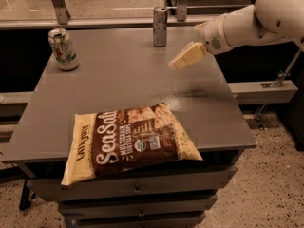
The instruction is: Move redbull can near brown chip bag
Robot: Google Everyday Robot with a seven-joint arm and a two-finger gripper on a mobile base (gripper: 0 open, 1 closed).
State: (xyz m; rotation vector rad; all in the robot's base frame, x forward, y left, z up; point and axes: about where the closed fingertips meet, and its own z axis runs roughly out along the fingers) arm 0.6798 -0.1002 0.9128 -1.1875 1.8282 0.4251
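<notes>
Camera view — gripper (pixel 175 64) over table (pixel 118 72), near redbull can (pixel 160 27), apart — grip empty, open or closed unclear.

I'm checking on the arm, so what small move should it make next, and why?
Probably carry the gripper toward the redbull can. The gripper hangs above the table, apart from the can, which stands upright at the far edge, away from the brown chip bag.
</notes>
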